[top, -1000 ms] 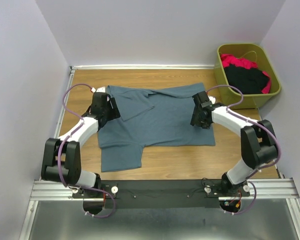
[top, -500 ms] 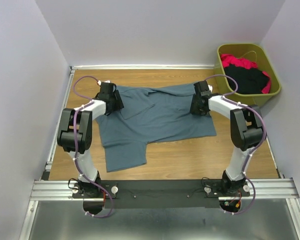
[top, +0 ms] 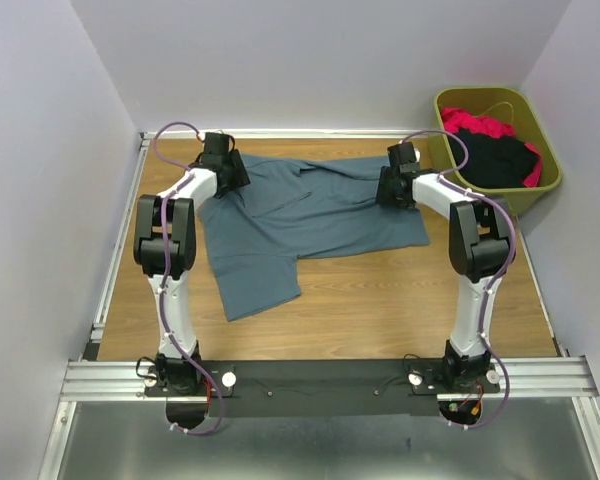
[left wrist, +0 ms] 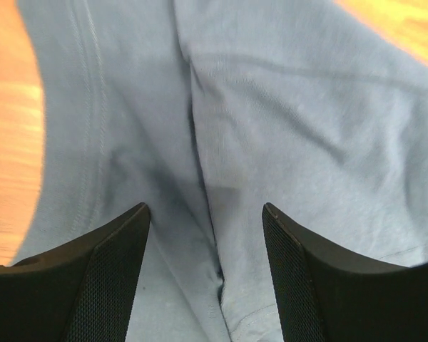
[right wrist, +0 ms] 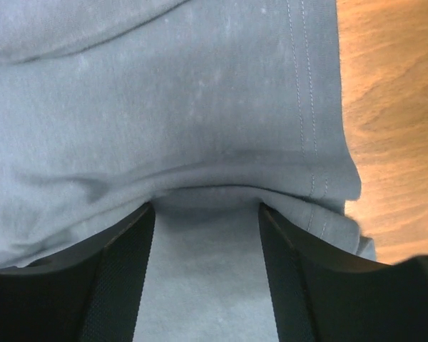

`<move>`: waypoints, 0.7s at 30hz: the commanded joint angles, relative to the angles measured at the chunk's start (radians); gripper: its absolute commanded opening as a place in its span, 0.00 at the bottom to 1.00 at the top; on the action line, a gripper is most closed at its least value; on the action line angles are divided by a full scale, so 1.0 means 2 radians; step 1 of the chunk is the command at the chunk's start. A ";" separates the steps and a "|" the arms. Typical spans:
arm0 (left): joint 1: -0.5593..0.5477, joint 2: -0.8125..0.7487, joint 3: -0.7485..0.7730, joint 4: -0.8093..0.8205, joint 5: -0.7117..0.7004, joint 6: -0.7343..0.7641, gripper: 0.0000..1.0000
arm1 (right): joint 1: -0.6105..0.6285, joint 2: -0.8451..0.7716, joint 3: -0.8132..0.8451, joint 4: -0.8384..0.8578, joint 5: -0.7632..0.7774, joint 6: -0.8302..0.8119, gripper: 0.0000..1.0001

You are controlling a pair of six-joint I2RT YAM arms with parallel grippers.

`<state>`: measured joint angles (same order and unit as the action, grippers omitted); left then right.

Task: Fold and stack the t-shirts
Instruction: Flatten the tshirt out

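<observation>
Wood table [top: 380, 320]: boxed by pale walls [top: 330, 70] on three sides, with a metal rail [top: 330, 375] along the near edge.
Left gripper [left wrist: 203, 212]: at the far-left corner of the blue shirt [top: 315, 215]. The jaws are open, with a ridge of cloth lying below them.
Shirt on the table: lies open across the far half, skewed. A flap is turned over near the collar, and one sleeve [top: 260, 285] juts toward the near left.
Right gripper [right wrist: 207, 208]: at the far-right corner of the same shirt, jaws open over the cloth.
Bin [top: 438, 140]: at the far right, beside the table's corner. It holds a red shirt [top: 475, 125] and a black shirt [top: 495, 160] heaped together.
Done: little, by my reading. One shirt is out and spread, with no clean fold and no stack.
Left: square and fold the blue shirt, then fetch, fold and stack the two from the bin.
In the way: both arms are stretched nearly straight toward the far wall, so little reach seems spare. The turned flap and jutting sleeve likely need flattening first. The bin sits near the right arm.
</observation>
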<state>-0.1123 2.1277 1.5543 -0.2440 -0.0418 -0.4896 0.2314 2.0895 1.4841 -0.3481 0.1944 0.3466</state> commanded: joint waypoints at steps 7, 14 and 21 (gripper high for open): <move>0.004 -0.212 -0.143 -0.061 -0.078 -0.021 0.75 | -0.003 -0.164 -0.106 -0.039 -0.013 0.018 0.86; -0.034 -0.383 -0.325 -0.116 -0.093 -0.063 0.76 | -0.003 -0.278 -0.210 -0.081 -0.010 0.054 0.89; -0.066 -0.443 -0.401 -0.159 -0.079 -0.116 0.75 | -0.004 -0.318 -0.253 -0.089 -0.005 0.062 0.87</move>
<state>-0.2272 1.2682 0.7937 -0.4839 -0.1871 -0.6426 0.2279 1.4883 1.0080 -0.4889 0.1738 0.4450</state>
